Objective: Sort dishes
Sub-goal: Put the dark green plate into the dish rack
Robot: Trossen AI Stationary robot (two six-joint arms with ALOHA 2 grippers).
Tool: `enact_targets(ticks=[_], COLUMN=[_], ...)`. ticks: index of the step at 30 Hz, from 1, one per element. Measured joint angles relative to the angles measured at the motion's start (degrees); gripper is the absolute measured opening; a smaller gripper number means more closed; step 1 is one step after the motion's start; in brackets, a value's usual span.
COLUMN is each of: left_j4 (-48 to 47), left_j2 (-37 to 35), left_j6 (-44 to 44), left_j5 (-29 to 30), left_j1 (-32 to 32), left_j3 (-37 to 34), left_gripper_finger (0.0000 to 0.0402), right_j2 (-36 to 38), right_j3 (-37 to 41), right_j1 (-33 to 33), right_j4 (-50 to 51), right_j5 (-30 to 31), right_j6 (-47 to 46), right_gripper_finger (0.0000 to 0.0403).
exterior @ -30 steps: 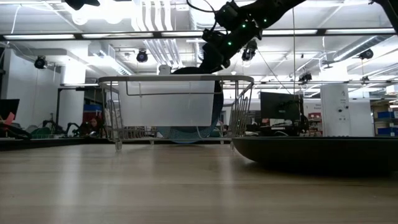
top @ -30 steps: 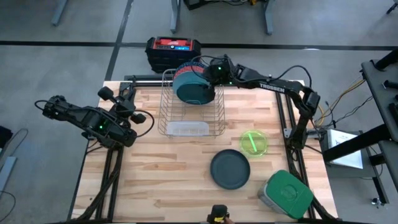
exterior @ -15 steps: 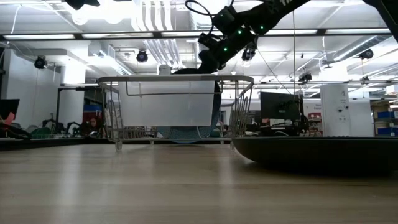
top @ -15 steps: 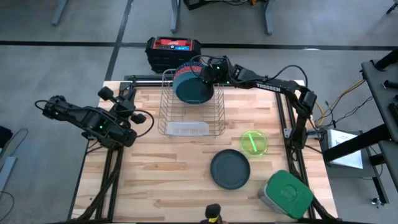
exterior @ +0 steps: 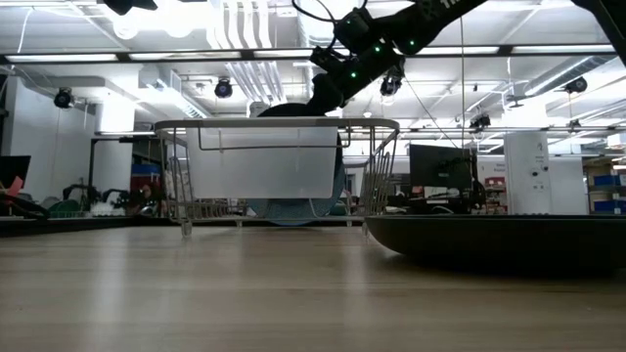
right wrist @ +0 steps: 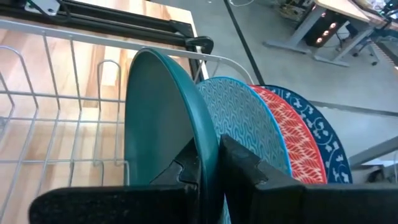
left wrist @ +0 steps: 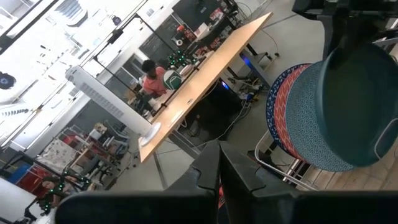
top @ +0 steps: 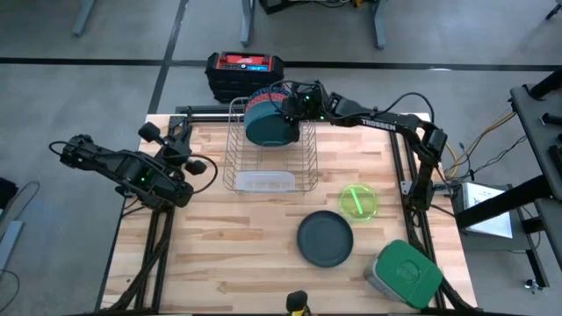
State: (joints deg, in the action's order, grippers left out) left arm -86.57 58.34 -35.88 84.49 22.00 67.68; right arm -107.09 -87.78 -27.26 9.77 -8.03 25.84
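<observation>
Several plates stand on edge in the silver wire rack (top: 272,149) at the table's far middle. The nearest is a dark teal plate (right wrist: 158,124); behind it stand a teal-patterned plate (right wrist: 242,118), a red-patterned plate (right wrist: 292,134) and a blue-patterned plate (right wrist: 320,140). My right gripper (top: 288,105) is shut on the dark teal plate's top rim. A dark plate (top: 325,239) and a neon-green bowl (top: 358,200) lie flat on the table. My left gripper (left wrist: 219,165) waits shut and empty at the table's left side (top: 200,164). My right gripper pinches the dark teal plate's upper rim (right wrist: 202,134) between its two fingers, one finger (right wrist: 186,165) on the plate's front face and one (right wrist: 245,162) on its back. The fingers slant down from the table's far right. The plate stands on edge in the rack.
A grey container with a green lid (top: 406,274) sits at the near right corner. A white piece (top: 263,182) lies at the rack's near end. A black and red case (top: 244,72) stands on the floor beyond the table's far edge. Bare wood lies at near left.
My right gripper has gone a little toward the table's left, onto the top rim of the dark teal plate. The plate stays standing in the rack. My left arm has kept still.
</observation>
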Motion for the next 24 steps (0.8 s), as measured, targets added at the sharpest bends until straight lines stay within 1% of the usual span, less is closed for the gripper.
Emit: enact_targets(ticks=[3,6,11,17,24], left_j4=[0.01,-0.01,-0.01,-0.02,-0.02], left_j2=[0.03,0.01,0.01,0.01,-0.01], left_j6=[-0.17,-0.19,-0.19,-0.19,-0.19], left_j5=[-0.01,-0.01,-0.01,-0.01,-0.01], left_j1=[0.02,0.02,0.02,0.01,0.01], left_j3=[0.00,0.00,0.00,0.00,0.00], left_gripper_finger=[0.0000,0.0000,0.0000,0.0000,0.0000], right_j2=[0.00,0.00,0.00,0.20,0.52], right_j3=[0.37,0.54,0.41,-1.28,-3.03], right_j1=[0.04,0.10,0.30,0.19,0.21], right_j4=[0.08,0.65,1.26,1.14,3.35], right_j5=[-0.02,0.23,-0.44,0.93,1.33], right_j6=[-2.23,-4.21,-5.46,-5.07,-3.86], right_gripper_finger=[0.0035,0.0055,0.0120,0.0202,0.0268])
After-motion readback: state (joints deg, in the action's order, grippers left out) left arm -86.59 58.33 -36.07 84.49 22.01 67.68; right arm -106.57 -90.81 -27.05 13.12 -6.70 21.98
